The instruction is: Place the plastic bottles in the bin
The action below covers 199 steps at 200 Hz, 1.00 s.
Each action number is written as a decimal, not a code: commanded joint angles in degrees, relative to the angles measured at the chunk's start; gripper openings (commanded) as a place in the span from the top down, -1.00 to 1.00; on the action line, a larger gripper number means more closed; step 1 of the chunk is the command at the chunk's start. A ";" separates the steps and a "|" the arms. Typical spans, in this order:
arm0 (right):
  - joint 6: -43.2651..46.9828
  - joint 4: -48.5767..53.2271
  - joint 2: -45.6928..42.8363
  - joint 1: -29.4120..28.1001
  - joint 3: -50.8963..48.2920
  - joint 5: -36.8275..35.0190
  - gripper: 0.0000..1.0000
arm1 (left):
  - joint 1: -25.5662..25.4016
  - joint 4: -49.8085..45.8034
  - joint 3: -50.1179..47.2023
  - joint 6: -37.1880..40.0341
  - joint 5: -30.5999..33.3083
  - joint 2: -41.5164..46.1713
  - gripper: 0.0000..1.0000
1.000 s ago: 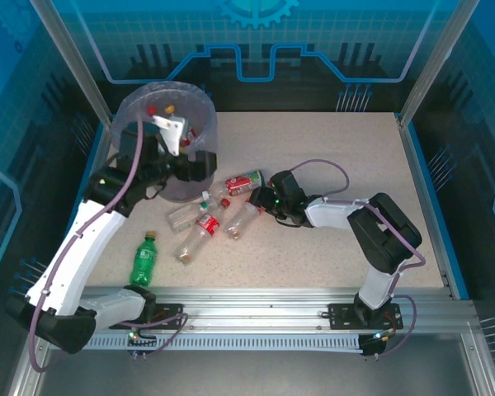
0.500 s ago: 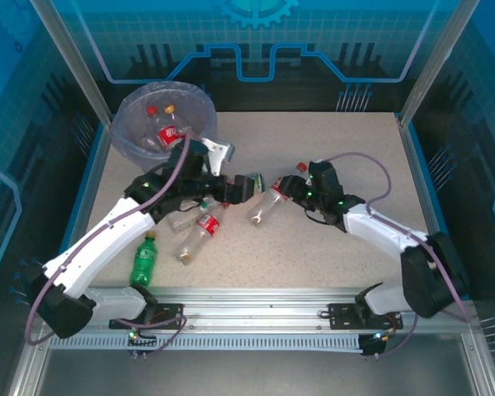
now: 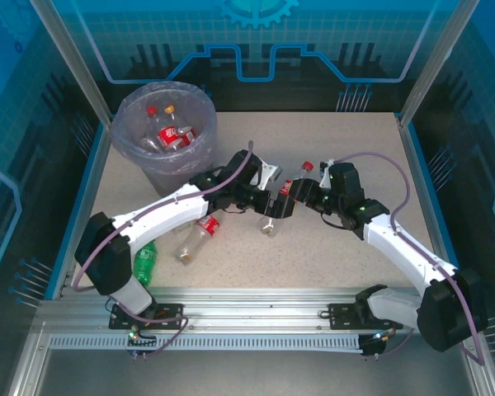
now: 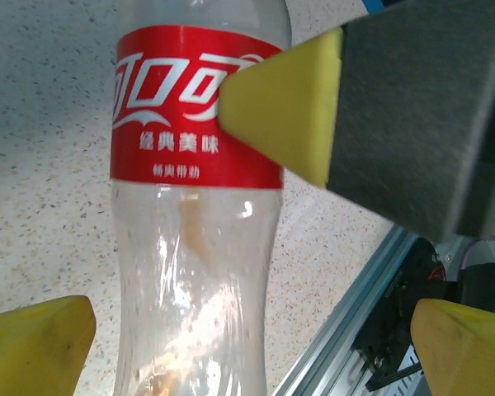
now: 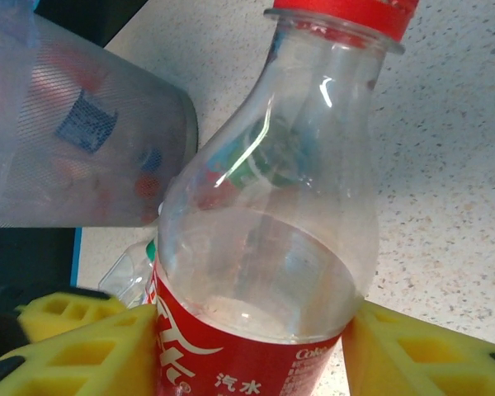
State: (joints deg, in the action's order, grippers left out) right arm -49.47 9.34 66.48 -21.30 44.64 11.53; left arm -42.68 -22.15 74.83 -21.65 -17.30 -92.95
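Handover, prob.: my right jaws [image 5: 252, 346] clenched on clear red-label plastic bottle [image 5: 272, 247], left jaws [image 4: 249, 351] gaping w/ its lower body between. Close left squarely before right frees; grey lilac-bagged bin [image 3: 153, 169] lies beyond left.

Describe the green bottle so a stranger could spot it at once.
Start at the lilac-lined bin in the far left corner and come straight toward the near edge. There, beside the left arm, lies the green bottle. It is the only green one; the nearby bottles are clear with red labels.
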 commanded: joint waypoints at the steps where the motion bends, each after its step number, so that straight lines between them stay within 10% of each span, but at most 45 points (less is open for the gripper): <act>1: -1.13 -2.11 -2.04 0.45 -0.08 3.04 -0.12 | -0.50 -0.28 3.50 0.40 -1.46 -1.72 -0.96; 112: -2.36 -2.73 -3.88 0.47 1.74 4.66 -0.13 | -0.52 1.64 5.37 0.37 -1.42 -4.70 -0.14; 199: 8.45 21.34 -10.28 10.08 13.37 1.11 -0.81 | 2.73 -1.25 8.90 2.67 1.08 -0.09 -0.09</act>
State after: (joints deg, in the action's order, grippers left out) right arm -46.48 20.27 60.05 -15.31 53.93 13.78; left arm -41.95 -22.50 79.92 -20.86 -17.23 -96.60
